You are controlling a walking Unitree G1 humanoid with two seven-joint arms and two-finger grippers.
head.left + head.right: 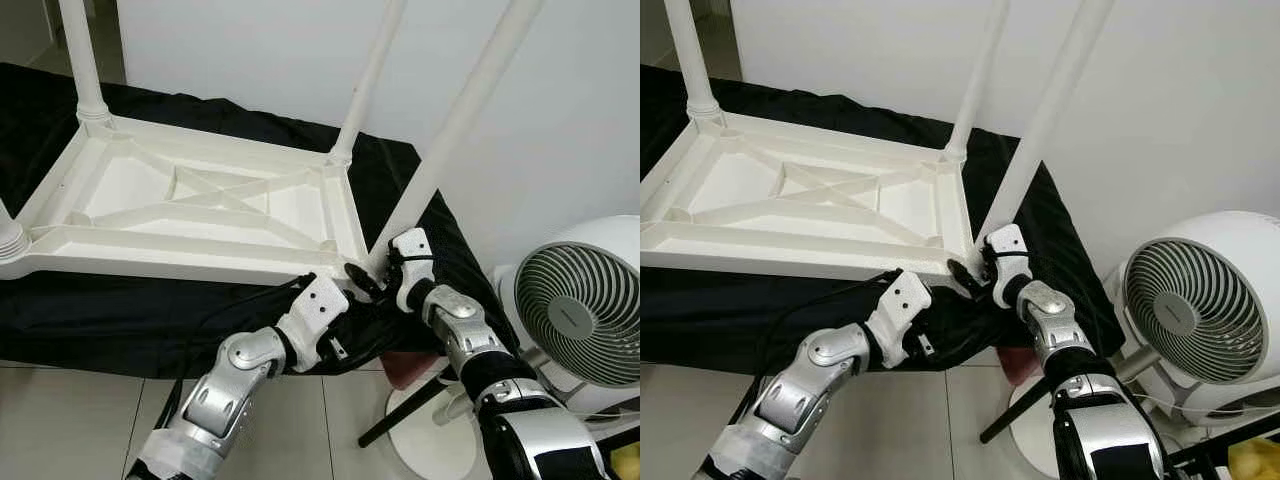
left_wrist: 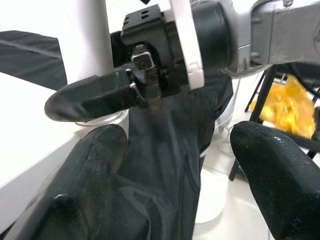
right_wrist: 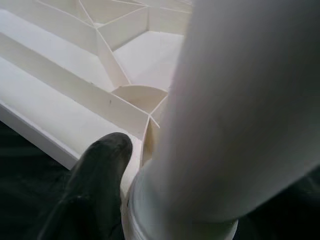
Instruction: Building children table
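upside-down white plastic table [image 1: 190,205] lying across the left and centre of the head view, ribbed underside up, resting on a black cloth [image 1: 120,310] that covers the surface beneath; four legs already standing up from its corners: one at upper left [image 1: 82,60], one at the far corner near the top centre [image 1: 368,85], one at the near left corner, and a slanted one [image 1: 460,120] running from the upper right down to the near right corner of the frame

right gripper [image 1: 375,272] at that near right corner, at the foot of the slanted leg; in its wrist view one black finger [image 3: 97,185] pressed against the leg's base collar, the leg [image 3: 240,110] taking up the right half of the picture, second finger hidden, so closed around the leg as far as can be told

left gripper [image 1: 358,321] just beside it, low in the centre of the frame, under the table's near edge; in its wrist view two black fingers [image 2: 85,180] spread wide with only cloth between them, the right gripper's finger [image 2: 92,97] straight ahead

white round fan [image 1: 585,315] at the right edge, standing on the pale tiled floor [image 1: 70,420], with something yellow [image 2: 285,105] near it, white wall [image 1: 250,50] behind
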